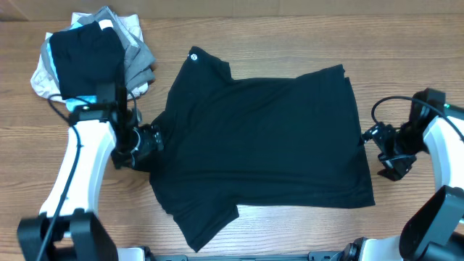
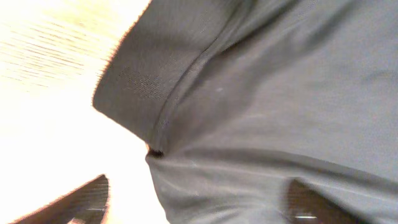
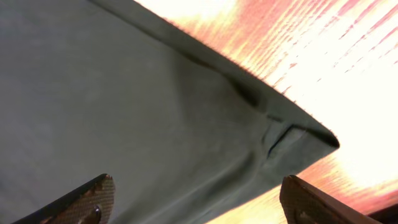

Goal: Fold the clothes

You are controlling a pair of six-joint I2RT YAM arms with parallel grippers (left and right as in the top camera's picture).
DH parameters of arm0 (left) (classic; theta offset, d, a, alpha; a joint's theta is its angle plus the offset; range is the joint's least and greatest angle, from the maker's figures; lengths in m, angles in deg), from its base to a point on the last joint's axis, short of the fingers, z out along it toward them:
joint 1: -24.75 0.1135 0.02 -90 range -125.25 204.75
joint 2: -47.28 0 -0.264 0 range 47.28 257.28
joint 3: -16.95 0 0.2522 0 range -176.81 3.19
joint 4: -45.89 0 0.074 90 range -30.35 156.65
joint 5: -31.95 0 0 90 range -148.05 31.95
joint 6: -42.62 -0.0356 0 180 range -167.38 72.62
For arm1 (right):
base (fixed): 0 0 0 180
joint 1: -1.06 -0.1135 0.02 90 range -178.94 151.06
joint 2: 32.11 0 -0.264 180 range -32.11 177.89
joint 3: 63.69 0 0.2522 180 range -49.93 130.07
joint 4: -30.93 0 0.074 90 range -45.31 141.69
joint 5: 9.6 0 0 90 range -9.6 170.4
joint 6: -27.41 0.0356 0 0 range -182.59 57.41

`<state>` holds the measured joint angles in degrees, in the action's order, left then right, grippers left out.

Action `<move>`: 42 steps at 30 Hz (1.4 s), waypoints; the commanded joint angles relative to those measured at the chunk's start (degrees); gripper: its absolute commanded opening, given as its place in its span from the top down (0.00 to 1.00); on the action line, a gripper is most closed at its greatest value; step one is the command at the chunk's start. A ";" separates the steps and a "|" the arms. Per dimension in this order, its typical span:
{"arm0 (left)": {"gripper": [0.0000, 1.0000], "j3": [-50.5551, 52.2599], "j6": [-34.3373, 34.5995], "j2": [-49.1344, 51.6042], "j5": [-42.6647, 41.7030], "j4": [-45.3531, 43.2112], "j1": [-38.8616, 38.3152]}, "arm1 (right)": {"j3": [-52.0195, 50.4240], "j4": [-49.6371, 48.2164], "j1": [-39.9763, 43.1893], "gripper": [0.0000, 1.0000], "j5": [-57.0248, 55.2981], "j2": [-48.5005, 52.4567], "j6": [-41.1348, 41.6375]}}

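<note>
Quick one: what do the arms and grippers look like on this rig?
Left arm and right arm: white tubular links, black joints, thin black cables looping alongside. Left gripper and right gripper black; fingers dark brown, tapered.

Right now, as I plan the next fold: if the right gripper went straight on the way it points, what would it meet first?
Most likely the black soft fabric shirt: its flat cloth lies ahead of the open right gripper, between its spread fingers. Depth is unclear from this view.

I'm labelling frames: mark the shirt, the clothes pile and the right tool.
shirt (image 1: pixel 264 145): overhead, middle of its body.
clothes pile (image 1: pixel 85 54): overhead, black top garment.
right tool (image 3: pixel 196 186): right wrist, midway between fingertips.
</note>
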<state>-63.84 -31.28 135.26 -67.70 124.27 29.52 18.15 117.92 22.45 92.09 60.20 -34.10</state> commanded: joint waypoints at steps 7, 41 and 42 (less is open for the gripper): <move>0.00 -7.08 0.24 -14.93 -0.50 9.38 -5.33 | 6.60 6.95 0.11 0.10 4.55 -12.37 -5.62; 0.04 30.75 40.30 -22.01 -4.37 0.85 -38.95 | 1.29 11.04 0.11 0.00 4.52 -26.62 -9.07; 0.04 31.69 41.11 -22.01 -4.35 0.09 -38.93 | 1.29 10.91 0.11 0.00 4.52 -26.62 -9.07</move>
<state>-34.70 2.51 113.45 -73.21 125.50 -9.03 19.89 129.29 22.43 96.50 34.01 -42.43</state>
